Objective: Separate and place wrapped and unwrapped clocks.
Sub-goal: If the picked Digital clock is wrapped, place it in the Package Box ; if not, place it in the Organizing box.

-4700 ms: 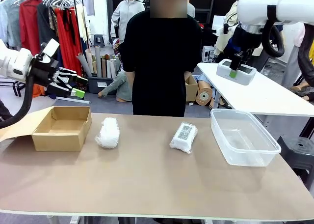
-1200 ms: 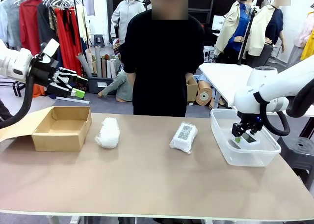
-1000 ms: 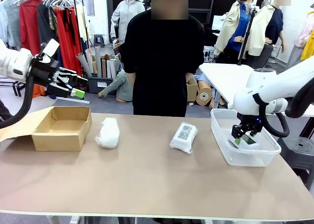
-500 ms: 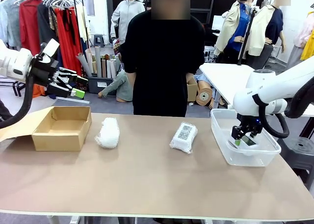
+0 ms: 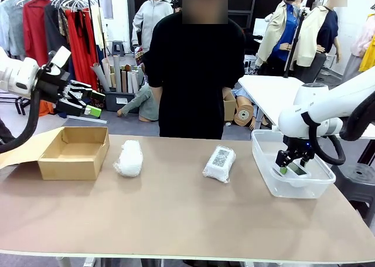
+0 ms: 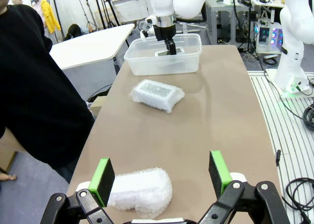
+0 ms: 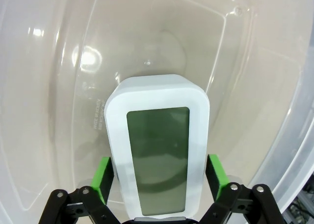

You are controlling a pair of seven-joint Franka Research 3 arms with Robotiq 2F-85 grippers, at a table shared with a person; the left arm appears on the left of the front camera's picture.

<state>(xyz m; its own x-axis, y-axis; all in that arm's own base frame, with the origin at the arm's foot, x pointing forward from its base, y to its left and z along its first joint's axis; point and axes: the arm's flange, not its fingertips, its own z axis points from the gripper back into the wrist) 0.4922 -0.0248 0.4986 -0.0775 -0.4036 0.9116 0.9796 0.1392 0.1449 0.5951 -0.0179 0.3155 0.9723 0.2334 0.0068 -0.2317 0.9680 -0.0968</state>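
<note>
Right claw (image 7: 159, 177) grips bare clock (image 7: 157, 135) inside clear tub (image 7: 255, 86), seemingly near its floor; left claw (image 6: 162, 177) hangs open.

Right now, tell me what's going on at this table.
The right gripper is down inside the clear bin, its pads flanking the bare white clock; whether they grip it is unclear. The left gripper hangs open, raised near the cardboard box. The plain bundle and the labelled bundle lie untouched on the table between box and bin. A person stands at the far side.
</note>
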